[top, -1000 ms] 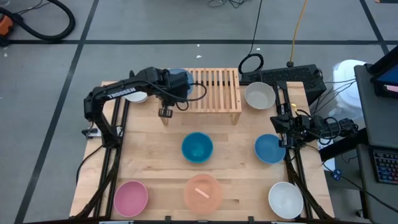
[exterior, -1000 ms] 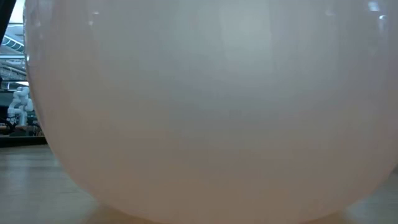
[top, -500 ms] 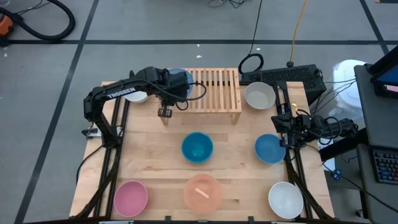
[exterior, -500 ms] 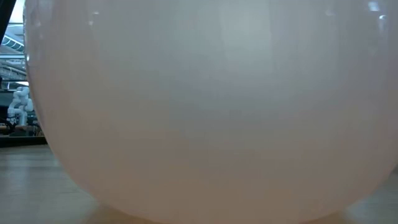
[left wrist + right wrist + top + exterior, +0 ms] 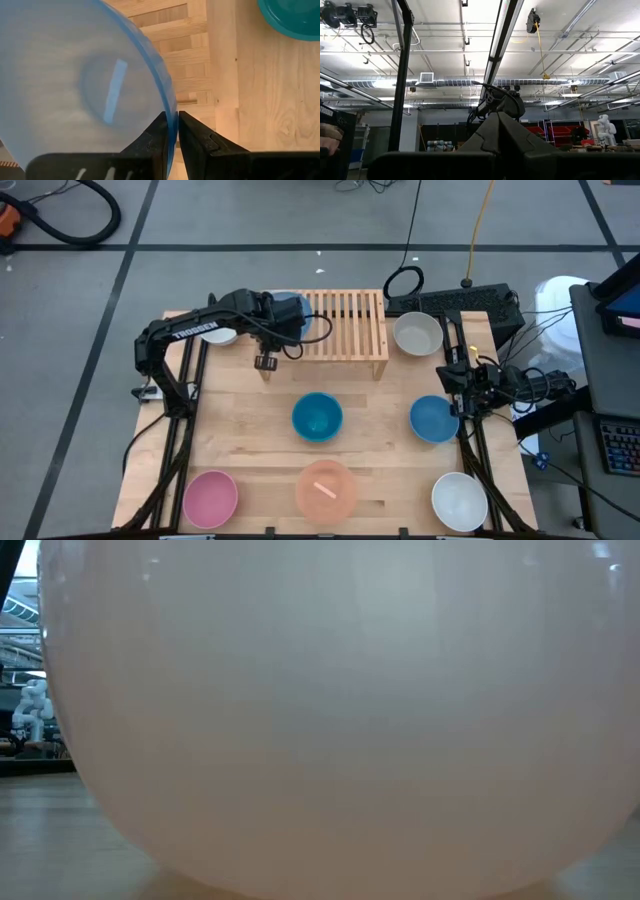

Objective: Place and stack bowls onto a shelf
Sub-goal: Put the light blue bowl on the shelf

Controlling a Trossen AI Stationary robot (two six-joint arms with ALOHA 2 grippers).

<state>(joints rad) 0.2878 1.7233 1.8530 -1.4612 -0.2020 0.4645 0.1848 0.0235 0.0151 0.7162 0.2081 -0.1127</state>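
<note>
My left gripper is over the left end of the light-wood shelf, shut on a light blue bowl. In the left wrist view that bowl hangs over the slats; I cannot tell whether it rests on them. On the table stand a teal bowl, a blue bowl, a pink bowl, a peach bowl and white bowls. My right gripper is shut and points up at the ceiling, at the table's right edge. My left gripper pinches the light blue bowl's rim on the side nearest the arm, one finger inside the bowl and one outside. The fingers come from above, pointing down. The bowl's open side faces up.
The peach bowl stands right in front of the low camera and fills its view. The shelf's right part has bare slats. A black box and cables lie at the table's far right corner.
</note>
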